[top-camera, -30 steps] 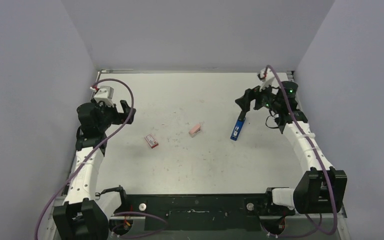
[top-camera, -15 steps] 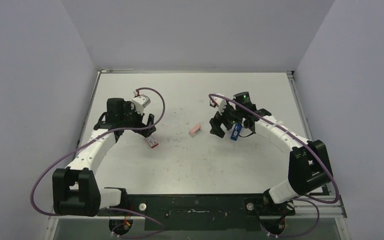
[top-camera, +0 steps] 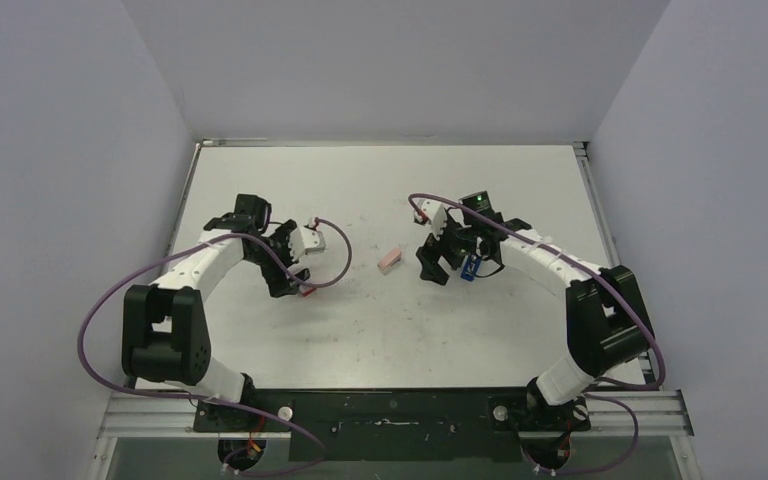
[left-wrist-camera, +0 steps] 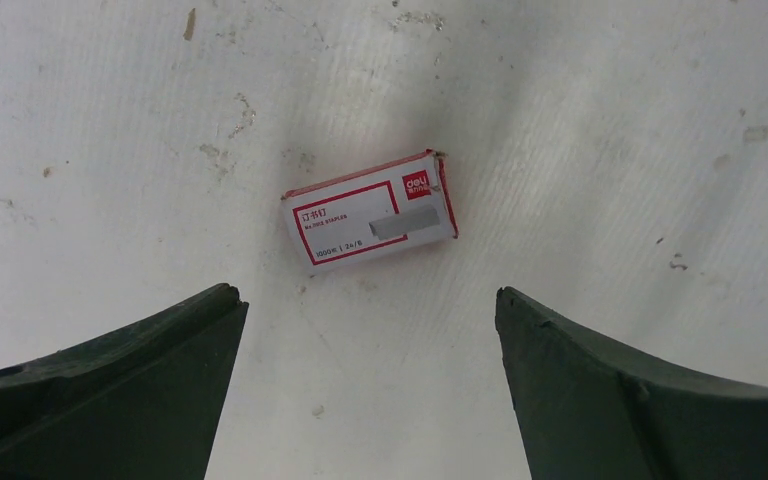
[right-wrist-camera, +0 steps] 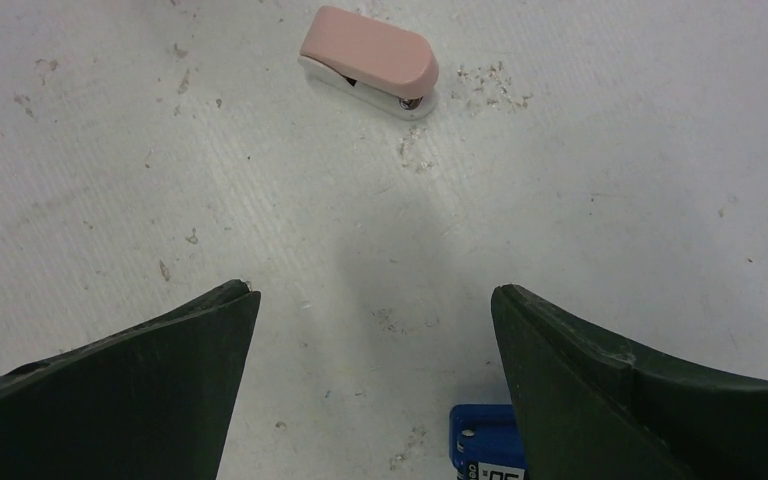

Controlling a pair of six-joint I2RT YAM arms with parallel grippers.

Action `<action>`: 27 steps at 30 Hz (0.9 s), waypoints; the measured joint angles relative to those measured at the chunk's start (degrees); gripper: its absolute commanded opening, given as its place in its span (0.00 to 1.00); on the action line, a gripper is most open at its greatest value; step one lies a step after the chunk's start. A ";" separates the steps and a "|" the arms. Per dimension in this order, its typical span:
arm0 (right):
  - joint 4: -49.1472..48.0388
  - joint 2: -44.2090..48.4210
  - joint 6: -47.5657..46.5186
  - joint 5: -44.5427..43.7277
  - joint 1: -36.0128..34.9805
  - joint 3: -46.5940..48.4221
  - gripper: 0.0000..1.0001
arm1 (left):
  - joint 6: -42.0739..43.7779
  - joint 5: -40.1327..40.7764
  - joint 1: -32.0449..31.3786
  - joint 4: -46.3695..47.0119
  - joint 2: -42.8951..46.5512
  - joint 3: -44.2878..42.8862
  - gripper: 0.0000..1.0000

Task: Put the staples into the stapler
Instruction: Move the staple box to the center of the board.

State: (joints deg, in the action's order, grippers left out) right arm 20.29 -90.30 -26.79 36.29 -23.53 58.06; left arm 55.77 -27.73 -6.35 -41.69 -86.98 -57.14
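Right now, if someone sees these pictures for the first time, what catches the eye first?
On the stained white table, the open left tool hangs directly above the red-and-white staple box. The open right tool hovers near the blue object, whose end peeks in beside one finger, with a small pink stapler lying farther ahead.

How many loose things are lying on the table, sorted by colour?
Red-and-white: 1, the staples box
Pink: 1, the small pink stapler
Blue: 1, the labelled object, only its end showing in the right wrist view
Total: 3
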 measured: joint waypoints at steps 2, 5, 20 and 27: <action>0.22 -0.83 -0.04 0.00 -0.13 0.00 0.90 | 6.91 0.02 0.00 -1.51 -0.04 -0.20 0.97; 0.70 -1.66 -0.28 -0.04 -0.15 0.00 0.90 | 19.71 0.52 -0.39 -3.82 -0.07 -0.20 0.97; 1.68 -3.78 -1.09 -0.02 0.04 0.00 0.90 | 47.76 6.16 -7.54 -12.41 -14.58 -10.75 0.85; 1.70 -3.78 -1.09 0.09 1.05 0.00 0.90 | 50.34 8.87 -8.35 -13.55 -17.03 -10.99 0.61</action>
State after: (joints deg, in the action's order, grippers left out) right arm 22.00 -94.08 -27.88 36.38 -22.48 58.06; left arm 106.10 -18.85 -14.70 -55.24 -104.01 -68.14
